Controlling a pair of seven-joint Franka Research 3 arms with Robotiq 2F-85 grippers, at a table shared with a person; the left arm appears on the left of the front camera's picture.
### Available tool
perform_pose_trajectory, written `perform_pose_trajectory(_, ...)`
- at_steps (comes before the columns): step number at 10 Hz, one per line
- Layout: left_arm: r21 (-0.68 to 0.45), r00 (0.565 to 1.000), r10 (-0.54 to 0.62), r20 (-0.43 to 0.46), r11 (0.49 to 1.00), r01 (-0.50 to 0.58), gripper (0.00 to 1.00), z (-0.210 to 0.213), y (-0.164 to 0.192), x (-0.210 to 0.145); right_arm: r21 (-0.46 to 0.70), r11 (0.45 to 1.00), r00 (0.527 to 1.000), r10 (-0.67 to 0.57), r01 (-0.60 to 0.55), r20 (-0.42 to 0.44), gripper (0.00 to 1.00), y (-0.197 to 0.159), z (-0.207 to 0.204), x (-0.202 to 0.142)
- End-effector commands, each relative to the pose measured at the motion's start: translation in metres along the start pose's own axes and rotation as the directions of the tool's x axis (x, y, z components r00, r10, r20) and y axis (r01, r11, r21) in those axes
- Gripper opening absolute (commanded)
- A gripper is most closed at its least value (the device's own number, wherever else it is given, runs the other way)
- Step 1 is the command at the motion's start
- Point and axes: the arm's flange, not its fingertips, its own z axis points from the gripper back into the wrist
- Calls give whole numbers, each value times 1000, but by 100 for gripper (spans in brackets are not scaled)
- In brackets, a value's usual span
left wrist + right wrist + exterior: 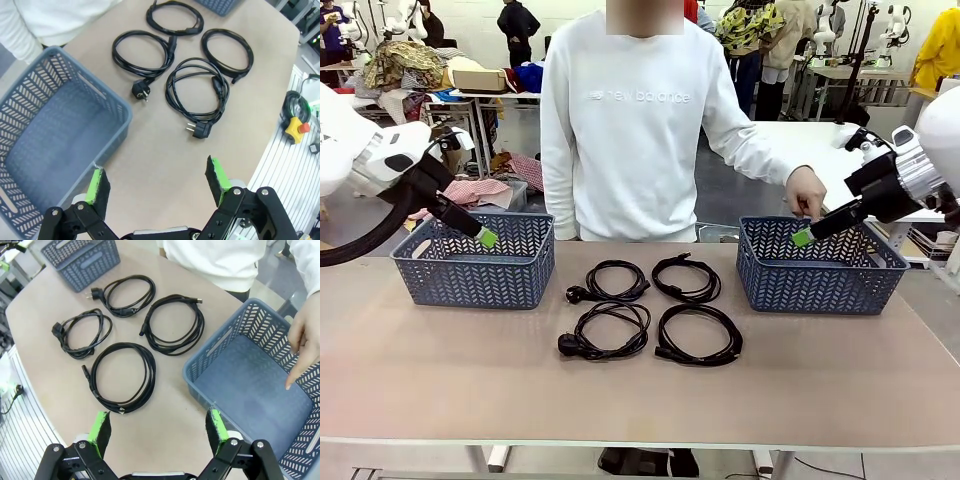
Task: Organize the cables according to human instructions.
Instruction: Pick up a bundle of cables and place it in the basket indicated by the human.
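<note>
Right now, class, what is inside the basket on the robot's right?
The right basket shows a bare floor and the person's hand pointing down into it, nothing else. One corner runs off the wrist picture's edge, unseen.

black cables, blue-grey woven baskets, white sweatshirt

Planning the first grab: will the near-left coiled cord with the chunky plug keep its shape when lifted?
Probably not: this power cord lies in loose loops, no tie visible, so it may sag or unwind. Its plug looks heaviest and would likely dangle. Pushed, it should slide, not roll.
</note>
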Motion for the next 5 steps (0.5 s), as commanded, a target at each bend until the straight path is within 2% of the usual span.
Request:
perform_pose_trajectory(1,-17,1000,-17,14,1000,17,100,-2,2,-4,18,1000,1000,7,-7,21,100,-3,-2,0)
perform_pose_trajectory(3,-17,1000,-17,14,1000,17,100,-2,2,-4,0,1000,1000,0,0,0,100,0,0,0)
perform_pose_trajectory(5,-17,1000,-17,14,1000,17,100,-2,2,-4,-11,996,993,89,-90,-76,100,17,-11,13)
